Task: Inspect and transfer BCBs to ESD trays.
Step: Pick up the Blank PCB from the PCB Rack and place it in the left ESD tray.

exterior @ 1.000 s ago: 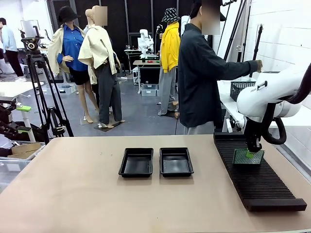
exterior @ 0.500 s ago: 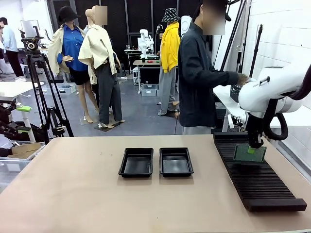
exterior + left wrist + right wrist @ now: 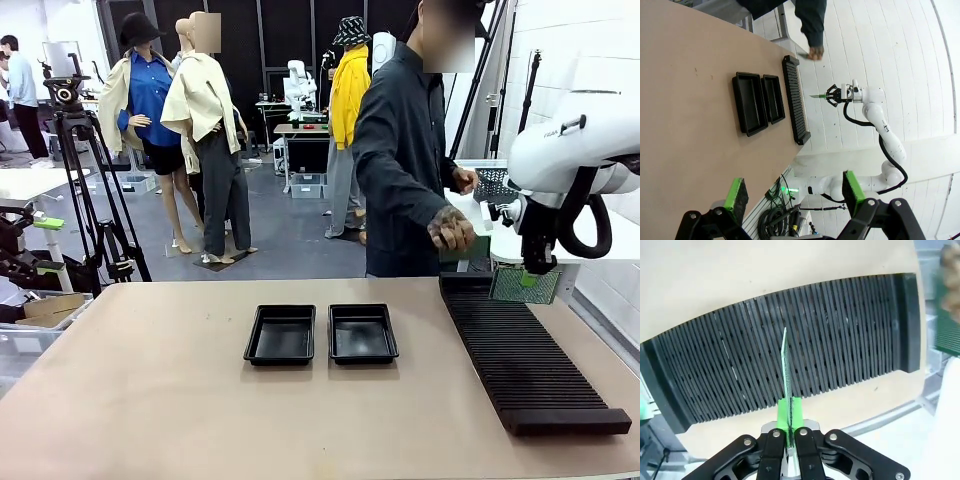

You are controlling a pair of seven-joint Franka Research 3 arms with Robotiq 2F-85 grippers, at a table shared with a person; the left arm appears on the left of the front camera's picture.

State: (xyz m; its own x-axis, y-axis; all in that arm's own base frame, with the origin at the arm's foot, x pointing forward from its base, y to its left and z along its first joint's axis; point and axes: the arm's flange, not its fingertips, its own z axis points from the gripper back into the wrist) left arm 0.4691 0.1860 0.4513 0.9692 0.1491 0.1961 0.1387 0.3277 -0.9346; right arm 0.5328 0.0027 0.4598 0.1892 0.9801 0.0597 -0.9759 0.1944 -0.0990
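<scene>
Green board, one BCB point(image 3: 525, 286), hangs face-on at the far right of the desk point(image 3: 150, 400). The right jaws are clamped tight on its upper edge. It sits above the far end of the black slotted rack point(image 3: 530, 380), and the left wrist view shows it apart from the ribs. The right wrist view shows the board edge-on and straight between the green pads point(image 3: 790, 410).

The left jaws stand wide apart and hold nothing, well to the left.

Both ESD trays sit side by side at mid-desk, left tray point(image 3: 278, 360) and right tray point(image 3: 364, 358), and both look vacant.

The person's hand point(image 3: 452, 229) hovers just left of the held board, with what appears to be a second green board point(image 3: 946, 325) in it.

Assessment: extraction looks complete, while inspection and transfer are outstanding.

Recommendations:
- Keep the clamp firm. An edge grip on a thin board could let it swing.
- Hold height until the board is past the rack's left rim.
- Route the board on the near side of the person's hand.
- Present a face squarely for inspection.
- Turn the board flat over the right tray, which is the closer one.
- Lower it inside the rim and release only once it is seated on the floor.
</scene>
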